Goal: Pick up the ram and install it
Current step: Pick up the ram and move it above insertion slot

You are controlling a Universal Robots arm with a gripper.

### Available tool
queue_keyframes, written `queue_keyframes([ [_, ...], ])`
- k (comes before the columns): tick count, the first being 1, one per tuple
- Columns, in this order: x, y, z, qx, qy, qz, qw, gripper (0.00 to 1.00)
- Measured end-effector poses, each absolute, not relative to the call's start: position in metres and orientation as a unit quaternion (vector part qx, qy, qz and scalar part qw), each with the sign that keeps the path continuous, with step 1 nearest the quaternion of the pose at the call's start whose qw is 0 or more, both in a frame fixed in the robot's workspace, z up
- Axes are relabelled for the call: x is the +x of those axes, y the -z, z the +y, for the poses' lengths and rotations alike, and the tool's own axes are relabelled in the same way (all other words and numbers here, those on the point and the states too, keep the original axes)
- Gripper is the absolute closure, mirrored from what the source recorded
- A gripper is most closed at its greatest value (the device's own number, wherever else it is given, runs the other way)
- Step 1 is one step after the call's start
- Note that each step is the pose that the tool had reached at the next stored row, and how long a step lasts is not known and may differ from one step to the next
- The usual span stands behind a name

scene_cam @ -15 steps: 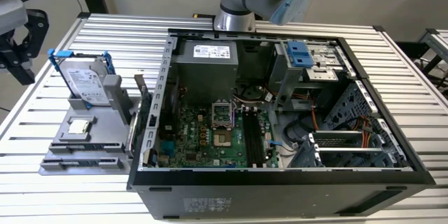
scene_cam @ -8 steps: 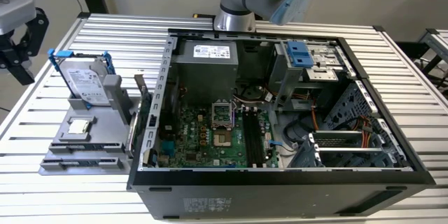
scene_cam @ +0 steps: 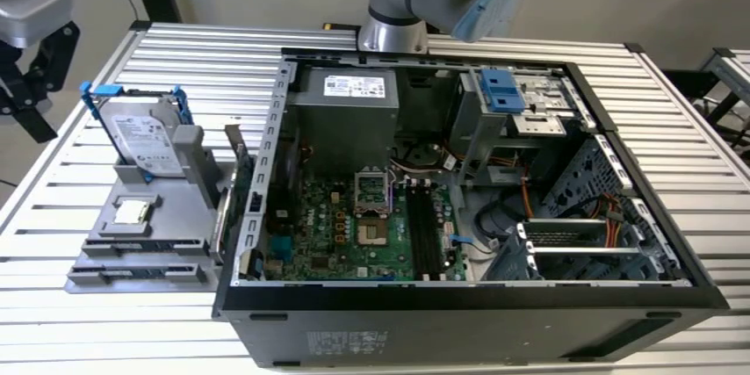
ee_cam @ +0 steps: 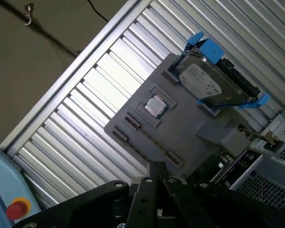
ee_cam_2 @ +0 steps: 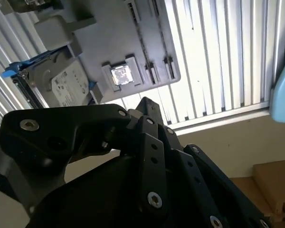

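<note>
The ram is a thin bluish stick lying along the front edge of a grey parts holder, at the exterior view's left beside the open computer case. My gripper hangs above the table's far left edge, well apart from the ram and behind the holder. In both wrist views its black fingertips meet, shut with nothing between them. The motherboard's long black memory slots stand bare inside the case.
The holder also carries a silver hard drive in a blue bracket and a small square processor chip. The slatted metal table surrounds the case. The arm's base stands behind it.
</note>
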State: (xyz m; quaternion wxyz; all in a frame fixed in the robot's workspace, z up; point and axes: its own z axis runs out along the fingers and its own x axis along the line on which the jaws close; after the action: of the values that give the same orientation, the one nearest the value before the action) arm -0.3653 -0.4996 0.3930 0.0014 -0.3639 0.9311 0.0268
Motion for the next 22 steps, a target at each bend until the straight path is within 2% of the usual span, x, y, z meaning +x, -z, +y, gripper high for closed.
queue_keyframes([
  [22,-0.3653,-0.393,-0.4996,-0.541,-0.026,0.84,-0.003,1.0],
])
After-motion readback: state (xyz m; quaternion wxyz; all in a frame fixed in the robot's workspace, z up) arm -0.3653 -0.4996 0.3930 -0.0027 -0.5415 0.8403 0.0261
